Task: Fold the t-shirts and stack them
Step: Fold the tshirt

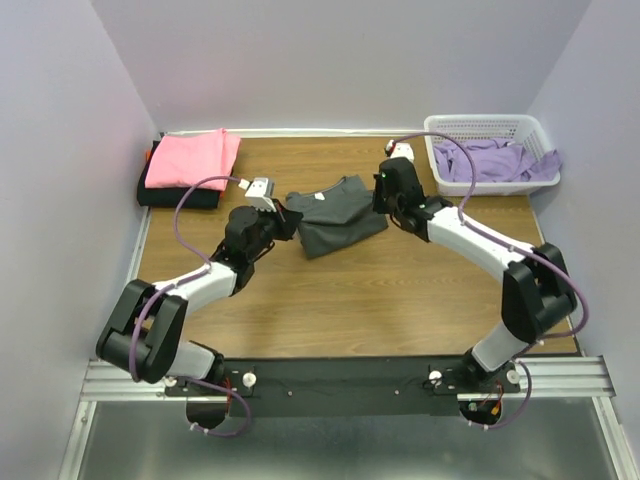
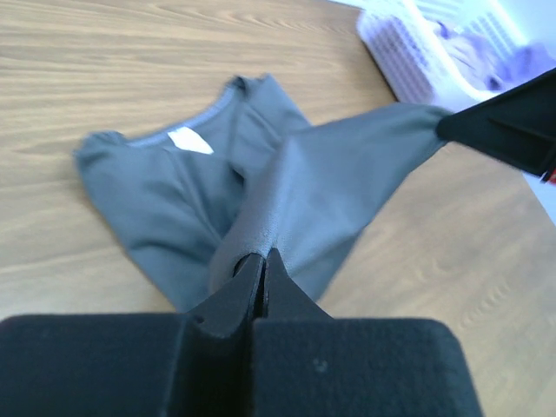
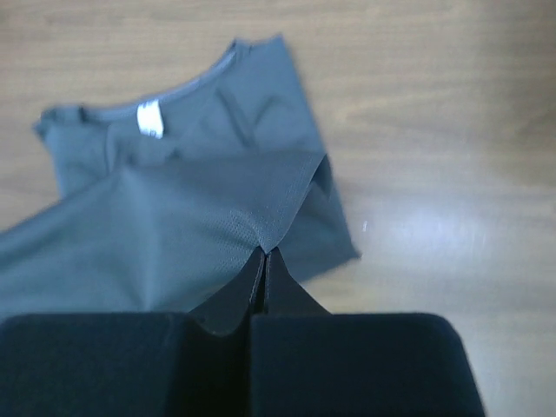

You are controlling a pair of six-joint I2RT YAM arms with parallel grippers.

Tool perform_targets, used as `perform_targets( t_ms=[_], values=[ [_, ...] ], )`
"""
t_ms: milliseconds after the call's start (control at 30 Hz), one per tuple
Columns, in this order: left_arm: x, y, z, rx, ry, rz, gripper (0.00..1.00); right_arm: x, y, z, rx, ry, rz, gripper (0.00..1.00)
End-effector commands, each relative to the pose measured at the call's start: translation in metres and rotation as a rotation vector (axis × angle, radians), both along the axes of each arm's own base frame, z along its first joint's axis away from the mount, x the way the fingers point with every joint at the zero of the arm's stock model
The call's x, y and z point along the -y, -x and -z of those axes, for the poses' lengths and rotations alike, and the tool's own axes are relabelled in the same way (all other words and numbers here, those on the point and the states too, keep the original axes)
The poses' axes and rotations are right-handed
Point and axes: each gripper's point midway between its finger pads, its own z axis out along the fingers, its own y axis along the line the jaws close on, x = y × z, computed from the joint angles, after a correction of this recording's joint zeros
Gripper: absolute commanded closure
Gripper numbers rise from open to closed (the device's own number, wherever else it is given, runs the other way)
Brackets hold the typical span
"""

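Observation:
A dark charcoal grey t-shirt [image 1: 335, 214] lies partly folded in the middle of the table. My left gripper [image 1: 284, 222] is shut on its left end [image 2: 287, 200] and holds that cloth lifted. My right gripper [image 1: 384, 198] is shut on its right corner [image 3: 252, 208], also lifted. The cloth stretches between both grippers above the collar part, which shows a white label [image 3: 150, 118]. A folded bright pink t-shirt [image 1: 191, 157] lies on a folded black one [image 1: 165, 195] at the far left. Lavender purple t-shirts [image 1: 497, 162] fill the basket.
A white plastic lattice basket [image 1: 487, 127] stands at the far right corner, with purple cloth hanging over its right rim. Purple walls close in the table on three sides. Bare wood [image 1: 380, 300] lies in front of the grey shirt.

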Motion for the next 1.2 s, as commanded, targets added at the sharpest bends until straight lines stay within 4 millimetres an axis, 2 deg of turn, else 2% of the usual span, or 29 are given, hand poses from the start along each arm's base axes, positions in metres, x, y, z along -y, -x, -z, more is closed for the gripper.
perform_targets(
  t_ms=[0,33,67,100,133,200,233,267,400,433,500,633,733,833,933,1000,1167],
  values=[
    [0.002,0.023,-0.012,0.032,-0.015,-0.027,1.00,0.007,0.038,-0.009,0.024,-0.029,0.049,0.98],
    [0.004,0.029,-0.014,0.032,-0.009,-0.014,1.00,0.011,0.045,-0.010,0.028,-0.035,0.056,0.99],
    [0.001,0.032,-0.016,0.038,-0.011,-0.041,1.00,0.017,0.056,0.001,0.011,-0.023,0.059,0.98],
    [0.000,0.039,-0.028,0.061,0.006,-0.042,1.00,0.018,0.062,-0.005,0.023,-0.037,0.058,0.98],
    [-0.004,0.044,-0.021,0.044,-0.005,-0.071,1.00,0.020,0.071,-0.018,0.053,-0.064,0.056,0.98],
    [-0.007,0.056,-0.026,0.048,0.005,-0.077,1.00,0.024,0.086,-0.016,0.058,-0.077,0.048,0.98],
    [-0.006,0.061,-0.026,0.046,0.009,-0.076,1.00,0.027,0.093,-0.029,0.085,-0.105,0.041,0.98],
    [-0.007,0.067,-0.028,0.048,0.012,-0.074,1.00,0.029,0.100,-0.025,0.079,-0.108,0.038,0.99],
    [0.000,0.083,-0.033,0.046,0.031,-0.055,1.00,0.032,0.119,-0.036,0.096,-0.153,0.023,0.98],
    [0.001,0.087,-0.029,0.036,0.026,-0.057,1.00,0.033,0.126,-0.030,0.082,-0.152,0.019,0.99],
    [0.006,0.098,-0.028,0.024,0.037,-0.039,1.00,0.034,0.133,-0.034,0.090,-0.174,0.012,0.98],
    [0.008,0.115,-0.027,0.006,0.063,-0.051,1.00,0.036,0.151,-0.026,0.070,-0.188,-0.005,0.98],
    [0.011,0.129,-0.027,-0.008,0.082,-0.030,1.00,0.036,0.161,-0.032,0.085,-0.223,-0.014,0.99],
    [0.013,0.139,-0.033,-0.004,0.114,-0.022,1.00,0.038,0.166,-0.040,0.101,-0.243,-0.023,0.99],
    [0.013,0.139,-0.037,0.006,0.118,-0.030,1.00,0.039,0.164,-0.050,0.128,-0.241,-0.020,0.99],
    [0.013,0.136,-0.042,0.018,0.113,-0.040,1.00,0.042,0.158,-0.055,0.144,-0.222,0.001,0.99],
    [0.010,0.122,-0.054,0.062,0.087,-0.095,1.00,0.048,0.137,-0.083,0.214,-0.182,0.080,0.98]
  ],
)
